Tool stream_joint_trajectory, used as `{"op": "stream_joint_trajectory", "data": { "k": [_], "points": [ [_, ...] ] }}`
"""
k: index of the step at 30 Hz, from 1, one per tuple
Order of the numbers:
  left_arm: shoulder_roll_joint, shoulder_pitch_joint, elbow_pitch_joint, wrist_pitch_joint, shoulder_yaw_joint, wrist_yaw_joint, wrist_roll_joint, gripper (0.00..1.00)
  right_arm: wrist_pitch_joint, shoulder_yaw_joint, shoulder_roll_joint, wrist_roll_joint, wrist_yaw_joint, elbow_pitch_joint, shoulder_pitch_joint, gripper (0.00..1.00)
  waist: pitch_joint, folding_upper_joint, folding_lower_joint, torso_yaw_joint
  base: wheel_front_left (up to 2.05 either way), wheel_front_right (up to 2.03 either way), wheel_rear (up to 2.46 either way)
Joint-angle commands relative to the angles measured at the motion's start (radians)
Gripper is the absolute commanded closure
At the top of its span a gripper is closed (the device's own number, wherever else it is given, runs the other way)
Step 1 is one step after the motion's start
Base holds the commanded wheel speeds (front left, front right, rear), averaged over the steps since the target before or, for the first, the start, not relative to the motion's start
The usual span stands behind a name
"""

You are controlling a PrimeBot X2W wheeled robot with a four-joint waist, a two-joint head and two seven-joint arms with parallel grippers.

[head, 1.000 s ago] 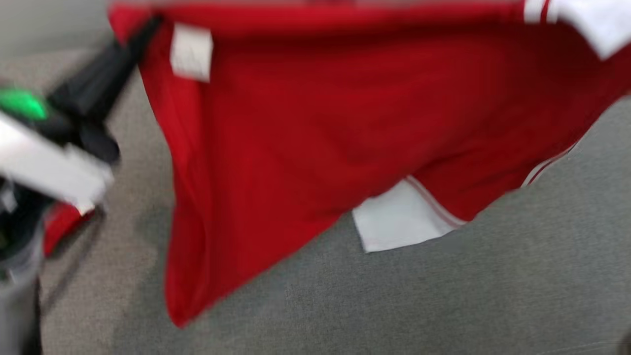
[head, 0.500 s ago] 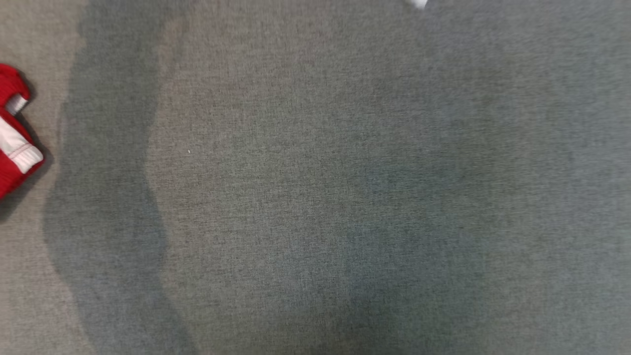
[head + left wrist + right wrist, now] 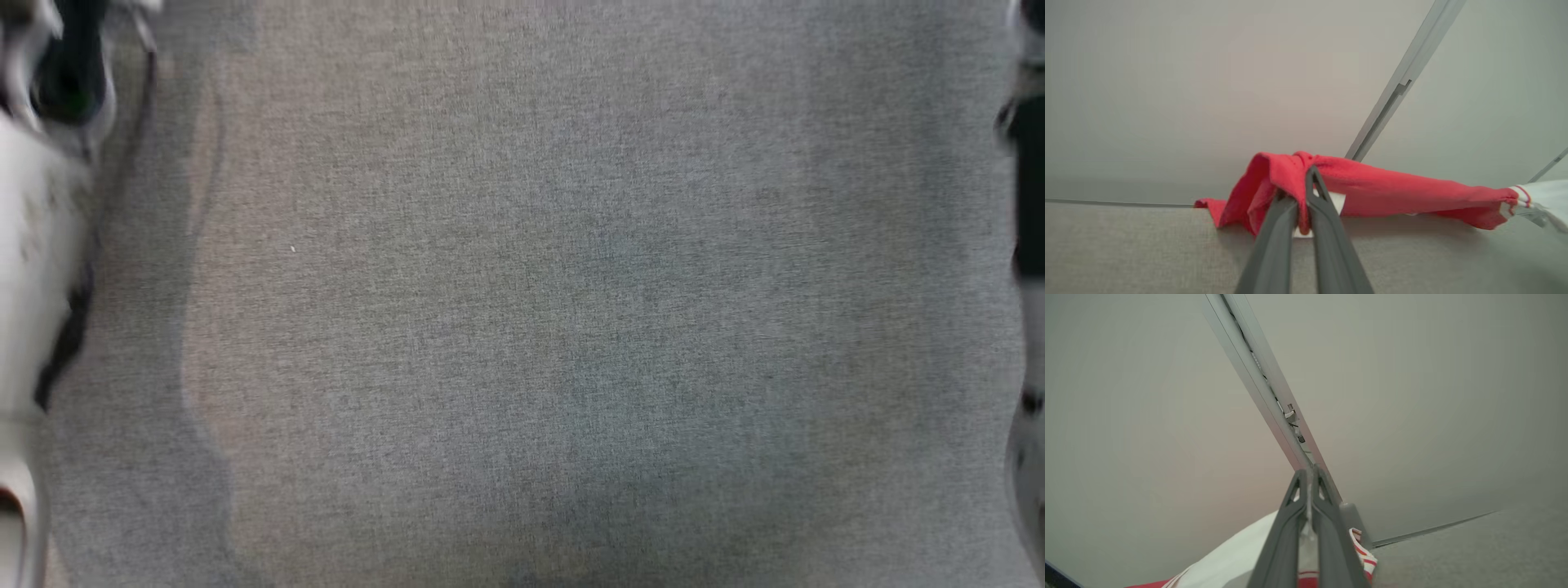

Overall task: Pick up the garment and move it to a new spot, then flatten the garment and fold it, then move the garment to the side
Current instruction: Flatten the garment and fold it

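The step in hand seemed to be carrying and spreading. The red shirt (image 3: 1392, 190) hung stretched between both arms over the grey fabric surface (image 3: 522, 294), not yet laid flat. The next move probably called for lowering it evenly with the cloth taut.

Nearest, the left gripper (image 3: 1297, 187) was pinched tight on a bunched red fold. From there the shirt ran out to its white, red-striped trim, where the right gripper (image 3: 1310, 475) was clamped fully closed on white fabric. Beyond stood a plain wall with a metal rail (image 3: 1257, 384).
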Motion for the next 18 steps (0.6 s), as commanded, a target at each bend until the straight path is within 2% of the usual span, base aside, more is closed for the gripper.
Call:
{"op": "stream_joint_trajectory", "data": {
  "k": [1,5,10,14,18],
  "points": [
    [0.011,0.04,-0.021,-0.018,-0.003,-0.001,-0.033,1.0,-0.018,0.011,-0.027,0.03,0.0,-0.027,0.052,1.0,-0.029,0.0,-0.0001,0.001,0.0,0.0,0.0],
    [0.048,0.221,-0.115,-0.046,-0.061,-0.001,-0.104,1.0,-0.039,0.061,-0.094,0.126,0.0,-0.138,0.268,1.0,-0.099,0.0,-0.0001,0.009,0.0,0.0,0.0],
    [0.092,0.502,-0.23,-0.077,-0.129,0.001,-0.115,1.0,-0.041,0.066,-0.162,0.221,0.0,-0.259,0.598,1.0,-0.274,0.0,-0.0001,0.002,0.0,0.0,0.0],
    [0.116,0.773,-0.371,-0.086,-0.153,0.071,-0.124,1.0,0.004,0.071,-0.197,0.244,0.0,-0.342,0.866,1.0,-0.39,0.0,-0.0001,-0.014,0.0,0.0,0.0],
    [0.131,1.05,-0.562,-0.087,-0.181,0.175,-0.167,1.0,0.046,0.067,-0.2,0.255,0.0,-0.437,1.106,1.0,-0.46,0.0,-0.0001,-0.03,0.0,0.0,0.0]
  ]
}}
